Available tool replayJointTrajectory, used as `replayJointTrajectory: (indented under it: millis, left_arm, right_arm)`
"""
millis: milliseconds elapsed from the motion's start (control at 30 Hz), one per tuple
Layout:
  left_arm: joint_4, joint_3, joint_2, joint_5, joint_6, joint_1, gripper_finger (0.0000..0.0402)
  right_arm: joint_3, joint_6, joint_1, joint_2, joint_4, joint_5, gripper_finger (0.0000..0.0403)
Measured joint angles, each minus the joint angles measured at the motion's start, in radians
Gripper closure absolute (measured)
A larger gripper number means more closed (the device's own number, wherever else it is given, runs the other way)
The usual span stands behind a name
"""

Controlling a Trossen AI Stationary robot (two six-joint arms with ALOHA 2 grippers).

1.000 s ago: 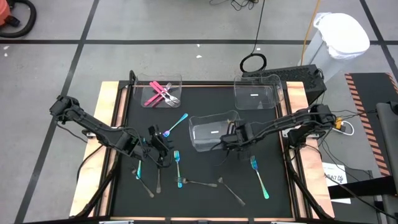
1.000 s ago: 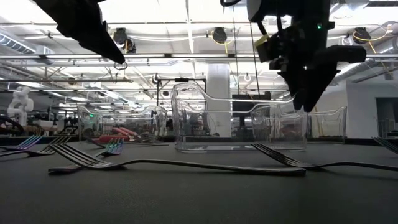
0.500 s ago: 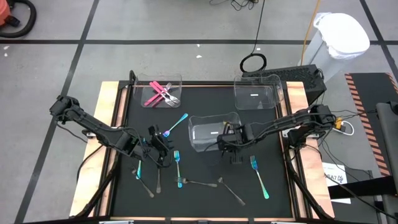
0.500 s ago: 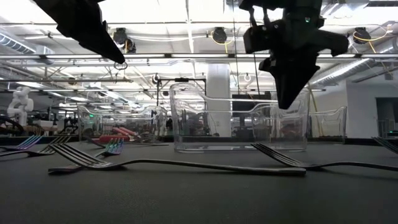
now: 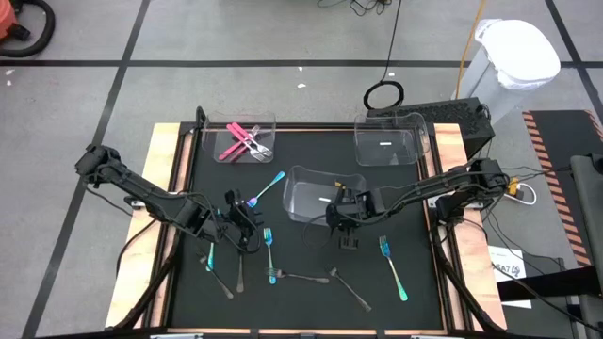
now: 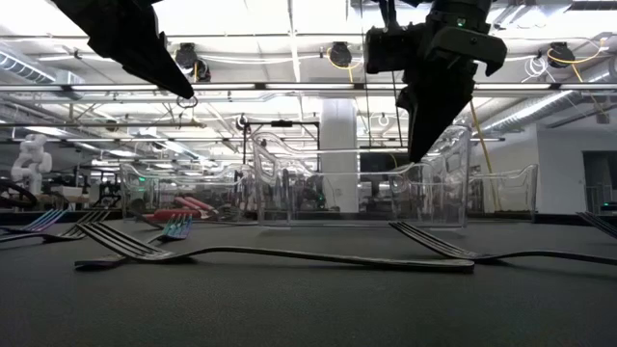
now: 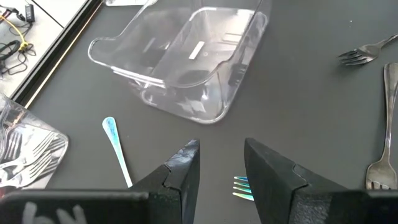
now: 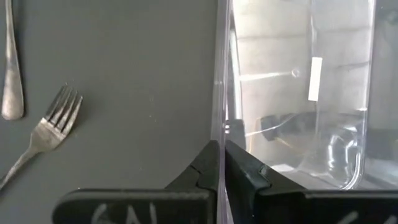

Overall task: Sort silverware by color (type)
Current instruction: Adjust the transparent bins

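The right pincer [image 5: 341, 213] was clamped shut on the rim of a clear bin [image 5: 306, 193] at table centre; the left pincer [image 5: 247, 226] hung half-open. The silverware [image 5: 283, 276] lay scattered toward six o'clock, likely light, stiff and slippery, best pinched across the handles.

table [image 5: 301, 155] (black top) | on it: silverware [image 5: 391, 266], clear bins [image 5: 388, 141]

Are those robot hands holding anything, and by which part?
The right hand pinches the thin rim wall of the clear plastic bin in mid-table. The left hand is open, holding nothing.
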Motion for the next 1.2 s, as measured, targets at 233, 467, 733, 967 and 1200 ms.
replayJointTrajectory:
  millis: [233, 467, 733, 967, 1200]
  left_arm:
    - [0.0, 0.0, 0.0, 0.0, 0.006, 0.0, 0.0275]
    - [0.0, 0.0, 0.0, 0.0, 0.006, 0.0, 0.0275]
    - [0.0, 0.0, 0.0, 0.0, 0.006, 0.0, 0.0275]
    - [-0.001, 0.0, 0.0, 0.0, 0.006, 0.0, 0.0275]
    - [-0.008, 0.0, 0.0, 0.0, 0.051, 0.001, 0.0275]
  right_arm:
    - [0.0, -0.059, 0.021, 0.0, 0.046, -0.001, 0.0392]
    - [0.0, -0.076, 0.033, 0.0, 0.067, -0.003, 0.0385]
    - [0.001, -0.113, 0.033, 0.0, 0.067, 0.006, 0.0363]
    - [0.021, -0.097, 0.04, 0.0, 0.049, 0.005, 0.0317]
    - [0.129, -0.09, 0.084, 0.0, -0.034, 0.014, 0.0294]
